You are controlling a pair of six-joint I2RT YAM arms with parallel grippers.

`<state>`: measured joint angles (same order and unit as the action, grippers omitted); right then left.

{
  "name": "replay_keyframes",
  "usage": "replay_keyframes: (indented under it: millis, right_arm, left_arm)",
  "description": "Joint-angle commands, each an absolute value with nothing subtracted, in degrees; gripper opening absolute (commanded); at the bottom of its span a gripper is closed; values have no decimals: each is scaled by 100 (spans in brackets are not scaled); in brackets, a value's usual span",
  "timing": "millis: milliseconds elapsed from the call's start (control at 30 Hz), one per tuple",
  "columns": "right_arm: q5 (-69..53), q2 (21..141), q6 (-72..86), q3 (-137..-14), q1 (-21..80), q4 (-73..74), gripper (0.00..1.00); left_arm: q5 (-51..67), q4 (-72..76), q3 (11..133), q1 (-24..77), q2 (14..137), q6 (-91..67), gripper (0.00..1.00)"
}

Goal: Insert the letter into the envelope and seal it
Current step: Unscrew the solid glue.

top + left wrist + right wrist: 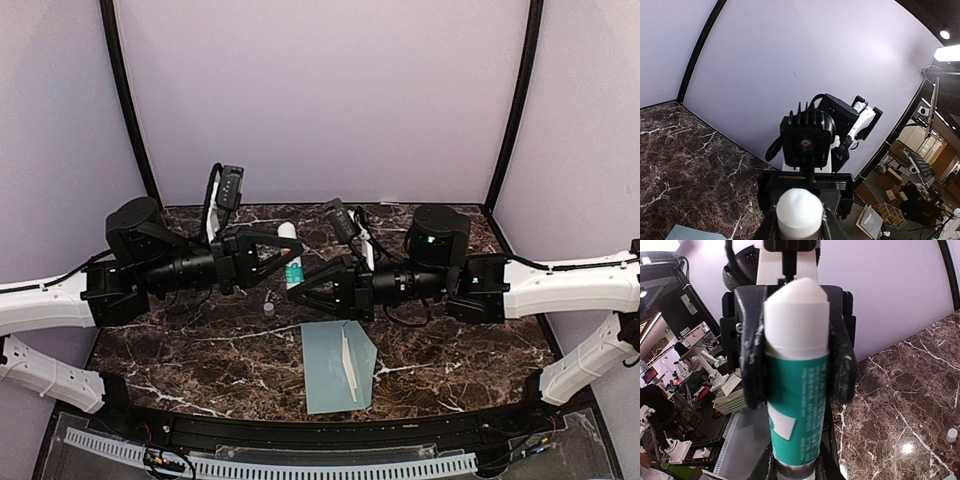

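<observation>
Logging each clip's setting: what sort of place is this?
Probably a robotics lab work cell: a marble-patterned table boxed in by plain lilac backdrop panels, with cluttered benches and boxes beyond.

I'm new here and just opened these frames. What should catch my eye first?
Both arms meet above the middle of the table, the left gripper still closing and the right gripper clamped on one green-and-white glue stick, its white tip bared. A small white cap lies on the marble just below, and the grey-teal envelope lies flap open near the front edge.
</observation>
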<state>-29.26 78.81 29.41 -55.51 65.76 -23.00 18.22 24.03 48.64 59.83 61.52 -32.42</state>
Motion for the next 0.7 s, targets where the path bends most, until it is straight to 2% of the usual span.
replay_keyframes:
  millis: [0, 200, 533, 600, 667]
  right_arm:
    - [-3046, 7813, 2985, -5646, 6599, -2523, 15]
    - [-3416, 7651, 3302, -5460, 6492, -3050, 15]
    - [-4238, 7571, 4094, -5151, 6314, -4097, 16]
    - [-4246, 7574, 4132, -5159, 6314, -4103, 20]
    - [-4106, 7528, 4090, -5138, 6317, -3978, 32]
  left_arm:
    - [2059, 2696, 4933, 5894, 6135, -3301, 15]
    - [2235, 2798, 4766, 5843, 6107, -3354, 4]
    - [3036, 3251, 4592, 5777, 6089, -3399, 2]
    - [3039, 3283, 4590, 5779, 6106, -3411, 1]
    - [2895, 3380, 4542, 5775, 6093, -3440, 0]
